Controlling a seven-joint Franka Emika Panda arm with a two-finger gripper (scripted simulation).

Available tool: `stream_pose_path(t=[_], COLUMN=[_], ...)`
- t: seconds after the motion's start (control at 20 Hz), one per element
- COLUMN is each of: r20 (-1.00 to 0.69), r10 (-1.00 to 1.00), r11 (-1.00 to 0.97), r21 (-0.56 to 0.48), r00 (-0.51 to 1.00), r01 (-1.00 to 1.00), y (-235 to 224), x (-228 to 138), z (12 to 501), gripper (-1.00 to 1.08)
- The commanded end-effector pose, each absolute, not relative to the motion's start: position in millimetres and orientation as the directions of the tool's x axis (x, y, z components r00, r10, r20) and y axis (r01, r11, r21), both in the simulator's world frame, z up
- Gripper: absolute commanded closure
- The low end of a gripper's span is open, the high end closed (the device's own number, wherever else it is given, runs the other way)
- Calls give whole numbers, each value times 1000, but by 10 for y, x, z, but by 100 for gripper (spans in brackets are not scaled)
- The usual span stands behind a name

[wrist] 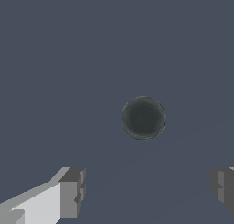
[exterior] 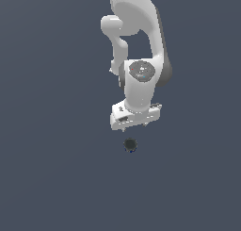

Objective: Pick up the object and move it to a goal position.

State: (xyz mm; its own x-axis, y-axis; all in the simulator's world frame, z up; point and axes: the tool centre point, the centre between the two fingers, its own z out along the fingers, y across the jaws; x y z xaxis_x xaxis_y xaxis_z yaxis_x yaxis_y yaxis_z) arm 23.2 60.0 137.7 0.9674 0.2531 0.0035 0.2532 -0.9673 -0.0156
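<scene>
The can (exterior: pixel 130 144) sits on the floor (exterior: pixel 47 178) at six o'clock from my gripper (exterior: pixel 134 127) in the exterior view, near but apart. In my wrist view it seems ahead of my spread fingers (wrist: pixel 71 191), not between them.

Can (wrist: pixel 143 118) top dull dark metal; arm (exterior: pixel 141 46) smooth glossy white; floor (exterior: pixel 47 154) matt

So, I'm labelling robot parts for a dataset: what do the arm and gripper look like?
The smooth white arm has rounded links with dark grey seams and a grey round cap with tiny coloured dots. The gripper has a white boxy body and blocky grey fingertips. No cables show.
</scene>
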Motion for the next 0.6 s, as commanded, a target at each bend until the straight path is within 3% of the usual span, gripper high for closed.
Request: stream_pose_path(t=[0.0, 0.55], r20=[3, 1], r10=[313, 524], r11=[-950, -852], r21=[-12, -1], r00=[950, 852], r01=[313, 524], y=[582, 512], x=[298, 517], z=[1252, 767], gripper=[-92, -92])
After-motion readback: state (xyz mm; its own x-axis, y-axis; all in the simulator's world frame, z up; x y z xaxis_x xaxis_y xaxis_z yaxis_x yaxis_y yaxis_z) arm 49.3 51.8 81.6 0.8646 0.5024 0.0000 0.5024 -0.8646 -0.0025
